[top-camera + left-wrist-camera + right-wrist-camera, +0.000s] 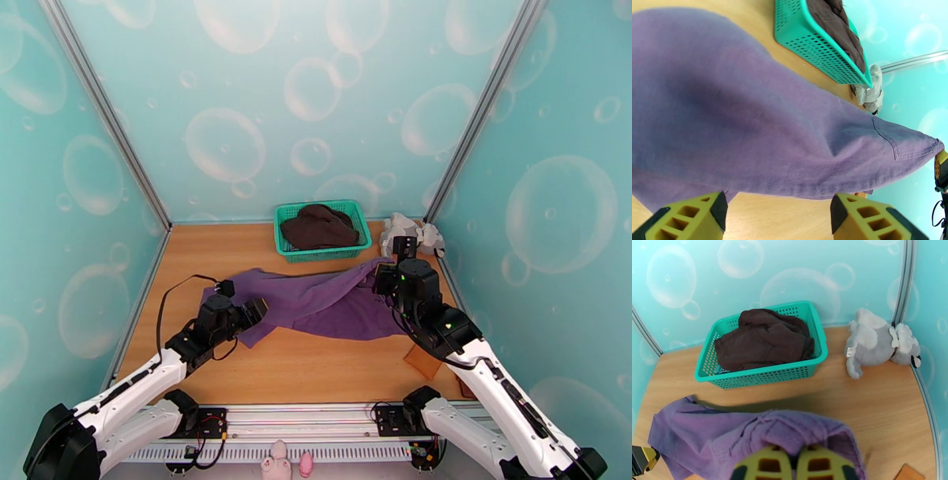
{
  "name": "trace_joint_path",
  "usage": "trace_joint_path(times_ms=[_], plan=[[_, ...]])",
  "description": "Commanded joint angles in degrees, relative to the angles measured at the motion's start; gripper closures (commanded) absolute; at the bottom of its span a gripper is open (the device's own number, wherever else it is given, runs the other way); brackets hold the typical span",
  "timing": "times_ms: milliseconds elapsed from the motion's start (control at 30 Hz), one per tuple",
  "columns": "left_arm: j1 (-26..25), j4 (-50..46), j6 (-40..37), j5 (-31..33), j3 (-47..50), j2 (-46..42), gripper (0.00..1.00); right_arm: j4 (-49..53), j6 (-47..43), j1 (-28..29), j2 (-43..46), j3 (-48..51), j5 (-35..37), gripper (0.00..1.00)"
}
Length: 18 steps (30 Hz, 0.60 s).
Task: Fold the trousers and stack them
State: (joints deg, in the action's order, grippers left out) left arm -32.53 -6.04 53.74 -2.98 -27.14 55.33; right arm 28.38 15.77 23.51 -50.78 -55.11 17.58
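Purple trousers (316, 300) are lying stretched across the wooden table (300, 367), just in front of the green basket (324, 254). A dark brown garment (318, 227) is sitting heaped inside that basket. A grey plush toy (411, 231) is resting just right of it. The right gripper (794, 453) is pinching the trousers' raised end (fabric bunched at its fingers) near the basket's front-right corner. The left gripper (778, 205) is hanging with fingers spread wide at the trousers' edge, front-left of the basket.

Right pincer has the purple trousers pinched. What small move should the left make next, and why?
Probably ease the left pincer forward and close on the near edge of the long purple soft-fabric trousers: its jaws stand open at the cloth, while the right pincer grips the other end.
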Motion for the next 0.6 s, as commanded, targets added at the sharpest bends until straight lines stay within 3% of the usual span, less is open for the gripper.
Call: trace_joint_path(times_ms=[0,167,400,567], plan=[[0.3,-4.4,2.7,0.9,2.4,-1.2,0.26,-4.9,-2.7,-0.3,-0.1,-4.0,0.1,1.00],[1.7,-0.5,4.3,-0.6,6.6,-0.5,0.27,-6.9,-3.8,-0.3,-1.0,-6.2,-1.8,1.00],[5.2,4.5,6.2,5.1,8.7,-3.1,0.27,-7.9,-4.2,-0.2,-1.8,-9.5,-5.4,1.00],[9.8,9.8,7.1,1.1,9.5,1.0,0.28,-7.9,-4.4,-0.1,-1.5,-11.1,-6.1,1.00]])
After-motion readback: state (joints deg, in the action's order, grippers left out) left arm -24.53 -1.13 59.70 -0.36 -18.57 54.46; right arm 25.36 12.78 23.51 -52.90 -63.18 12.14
